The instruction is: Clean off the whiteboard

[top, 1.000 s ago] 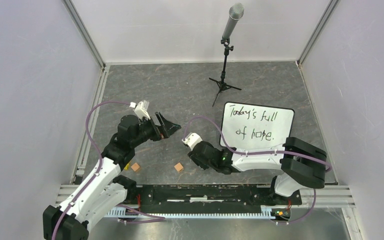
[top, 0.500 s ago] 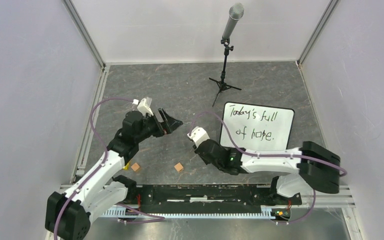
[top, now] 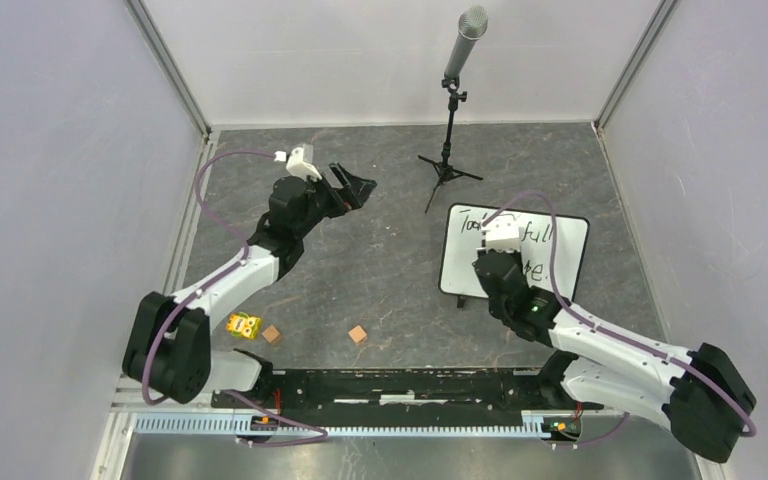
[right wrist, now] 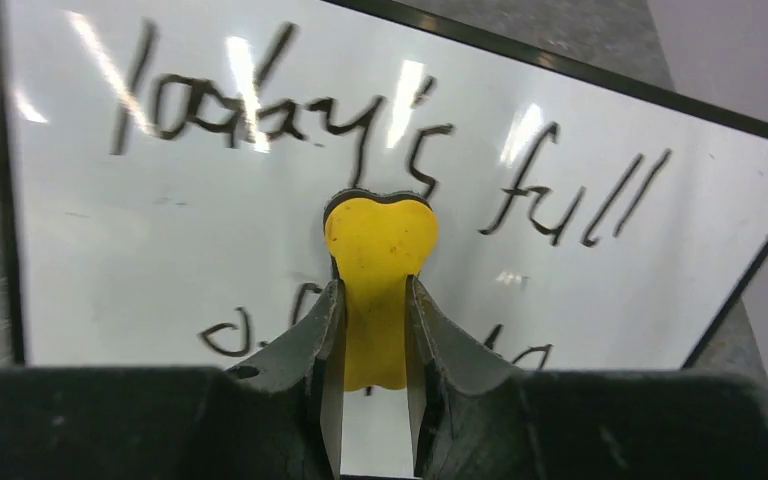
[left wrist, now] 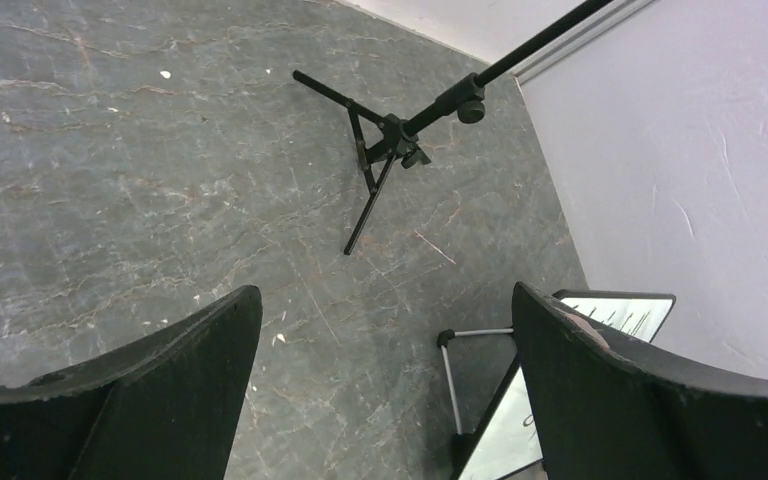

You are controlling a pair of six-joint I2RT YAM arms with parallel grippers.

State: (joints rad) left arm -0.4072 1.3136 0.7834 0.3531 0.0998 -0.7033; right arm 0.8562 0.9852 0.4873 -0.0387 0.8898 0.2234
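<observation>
The whiteboard stands tilted at the right of the table, with black handwriting "Today's full of hope." on it. It fills the right wrist view. My right gripper hovers over the board's left part. It is shut on a yellow eraser, whose tip lies just below the top line of writing. My left gripper is open and empty, raised over the far left-middle of the table. In the left wrist view the board's edge and its wire stand show at lower right.
A microphone on a black tripod stands at the back centre and also shows in the left wrist view. A small yellow object and two brown cubes lie near the front edge. White walls enclose the table.
My right arm swung from the table's middle to the right, onto the whiteboard's left part. My left arm stretched away toward the back, gripper still open.
</observation>
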